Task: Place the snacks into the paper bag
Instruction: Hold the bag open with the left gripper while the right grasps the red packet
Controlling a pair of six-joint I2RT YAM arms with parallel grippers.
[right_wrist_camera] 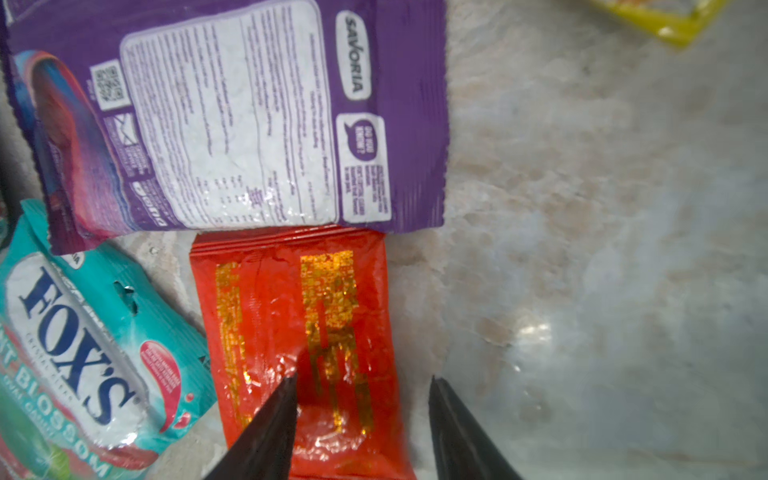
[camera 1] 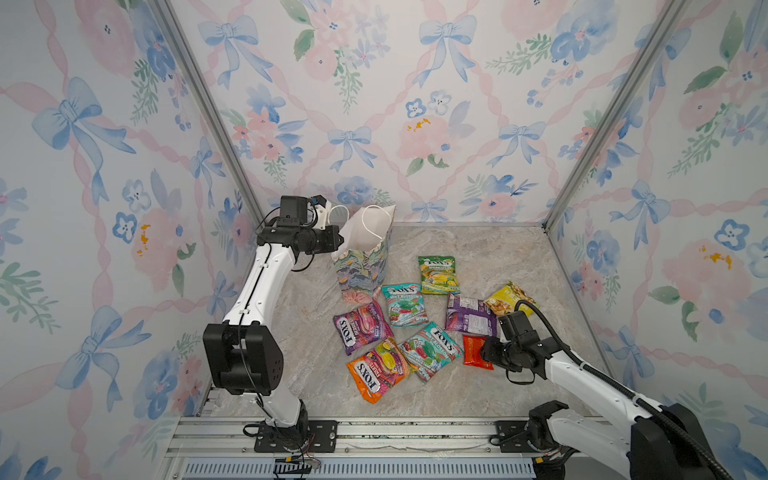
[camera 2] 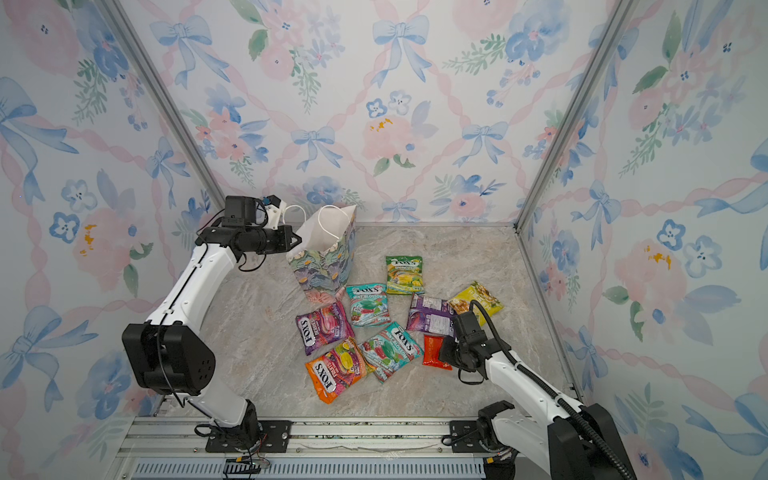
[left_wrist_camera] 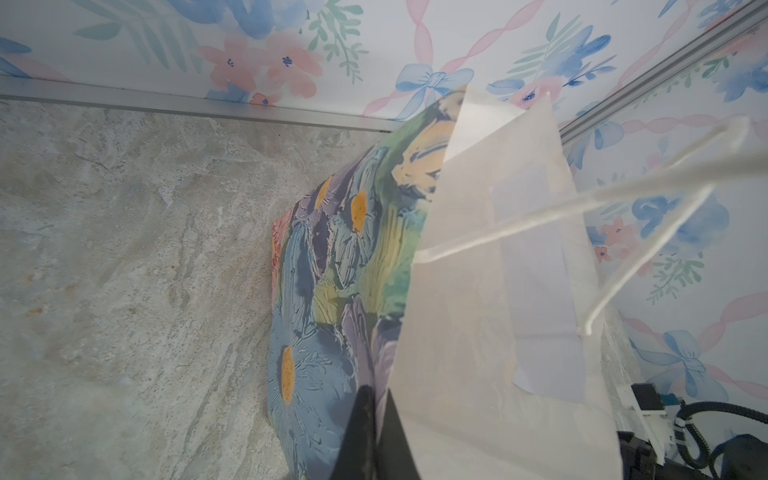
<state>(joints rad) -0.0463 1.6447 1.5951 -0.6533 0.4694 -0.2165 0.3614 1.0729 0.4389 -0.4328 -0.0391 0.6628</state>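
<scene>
Gaping right claw (right_wrist_camera: 363, 376) sits over red packet (right_wrist_camera: 291, 299), purple packet (right_wrist_camera: 232, 116) abutting; left claw (left_wrist_camera: 378, 392) clamps paper bag (left_wrist_camera: 328, 266).

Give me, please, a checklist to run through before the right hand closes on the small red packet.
1. The paper bag stands with its mouth open: ok.
2. The left hand is shut on the bag's wall: ok.
3. The right hand has its jaws open: ok.
4. An edge of the red packet lies between those jaws: ok.
5. The red packet is clear of the purple packet: cannot tell; their edges meet.
</scene>
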